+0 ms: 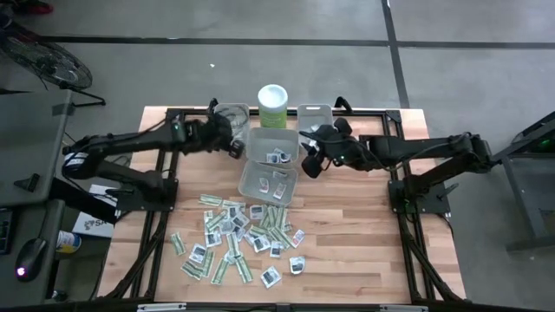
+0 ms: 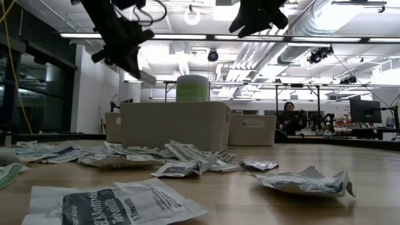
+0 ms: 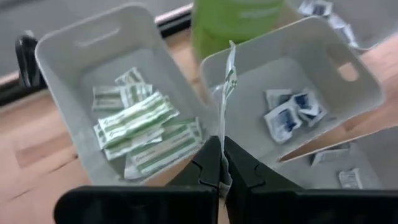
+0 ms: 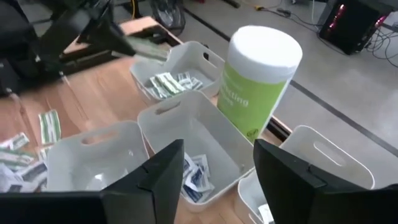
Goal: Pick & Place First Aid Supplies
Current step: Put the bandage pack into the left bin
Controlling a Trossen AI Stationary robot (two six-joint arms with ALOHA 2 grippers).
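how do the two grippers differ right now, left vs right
The left gripper is shut on a narrow green-white strip packet standing up between its fingers; the right gripper is open and holds nothing. The left gripper hangs above the gap between the bin of green strips and the next bin; the right gripper hangs over the bin of white square packets. Both are dark two-finger grippers, raised above the grey bins.

Print on the scattered packets (image 1: 238, 238) too small to read — but bin (image 2: 175, 125) contents visible.
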